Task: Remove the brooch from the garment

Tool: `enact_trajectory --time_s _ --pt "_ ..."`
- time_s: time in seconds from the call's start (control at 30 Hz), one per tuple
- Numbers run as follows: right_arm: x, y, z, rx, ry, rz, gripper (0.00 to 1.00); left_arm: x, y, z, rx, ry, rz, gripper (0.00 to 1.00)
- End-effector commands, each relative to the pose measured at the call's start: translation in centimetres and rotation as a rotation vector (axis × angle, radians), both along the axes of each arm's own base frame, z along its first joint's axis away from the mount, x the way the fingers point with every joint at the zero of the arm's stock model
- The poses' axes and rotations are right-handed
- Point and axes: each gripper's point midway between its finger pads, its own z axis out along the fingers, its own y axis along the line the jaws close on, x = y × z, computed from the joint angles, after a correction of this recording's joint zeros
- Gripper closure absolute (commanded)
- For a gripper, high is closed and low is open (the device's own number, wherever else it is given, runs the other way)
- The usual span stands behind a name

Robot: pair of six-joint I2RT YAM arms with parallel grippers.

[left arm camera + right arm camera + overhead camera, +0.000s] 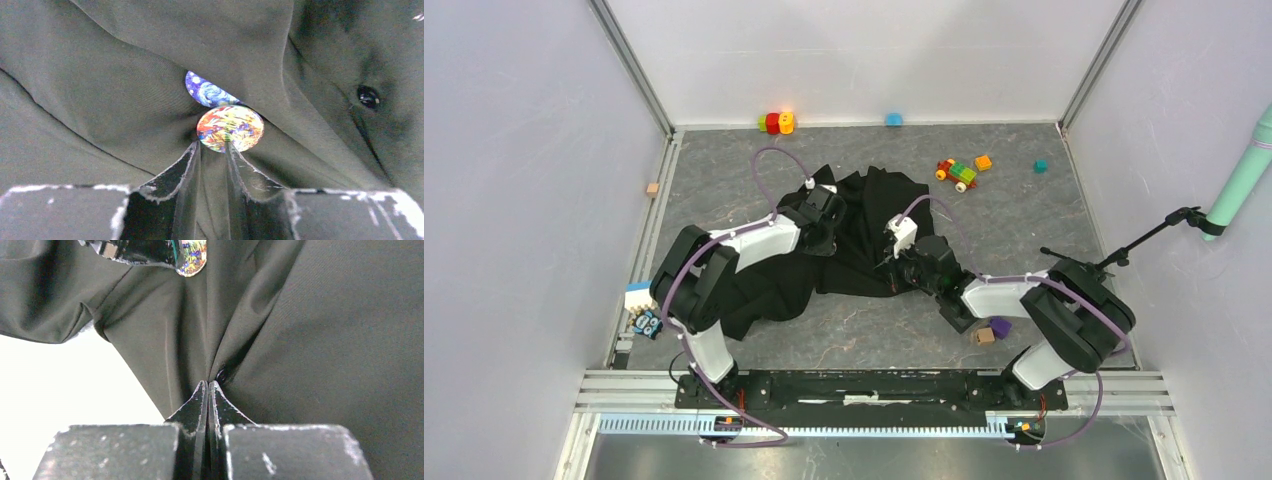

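The black garment [864, 235] lies bunched in the middle of the table. In the left wrist view a round brooch [230, 128] with an orange, red and multicoloured print sits on the cloth [100, 100]. Its lower rim lies between the tips of my left gripper [214, 146], whose jaws are nearly closed on it. A second, blue swirled badge [207, 91] shows half hidden under a fold just above. My left gripper [832, 215] is on the garment's left part. My right gripper [894, 262] [208, 383] is shut on a fold of cloth [325, 340]. The brooch also shows in the right wrist view [192, 257].
Coloured toy bricks lie at the back: a red-yellow one [776, 122], a blue one [894, 119], a toy car [957, 172], orange [983, 162] and teal [1041, 166] ones. A purple block [1000, 327] lies by the right arm. A green pole [1244, 175] stands right.
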Motion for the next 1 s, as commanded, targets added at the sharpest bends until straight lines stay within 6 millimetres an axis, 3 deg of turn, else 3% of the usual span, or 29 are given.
enact_trajectory --time_s 0.0,0.13,0.3,0.37,0.43,0.5,0.6,0.8,0.97 --pt "0.0 0.5 3.9 0.121 -0.117 0.012 1.00 -1.1 0.5 0.0 0.014 0.027 -0.038 0.71" --pt "-0.2 0.5 3.9 0.122 -0.114 0.013 1.00 -2.1 -1.6 2.4 -0.194 -0.019 -0.087 0.73" --pt "-0.6 0.6 4.3 0.148 -0.120 0.026 1.00 -2.6 -0.4 2.3 -0.205 -0.047 -0.050 0.70" --pt "-0.8 0.7 4.7 0.169 -0.130 0.036 1.00 -2.6 -0.4 2.5 -0.215 -0.064 -0.052 0.74" --pt "-1.1 0.8 4.9 0.182 -0.135 0.048 1.00 -2.6 -0.5 3.1 -0.239 -0.095 -0.059 0.60" --pt "-1.4 0.9 5.2 0.194 -0.143 0.066 1.00 -2.4 -0.6 3.8 -0.238 -0.129 -0.069 0.36" --pt "-1.6 1.0 6.3 0.228 -0.165 0.075 1.00 -2.5 -1.8 4.5 -0.195 -0.172 -0.166 0.23" --pt "-3.0 0.3 9.8 0.341 -0.267 0.091 1.00 -1.4 -2.1 4.3 -0.155 -0.216 -0.146 0.26" --pt "-3.3 0.1 10.3 0.357 -0.292 0.100 1.00 -2.0 -2.8 4.2 -0.236 -0.269 -0.183 0.25"
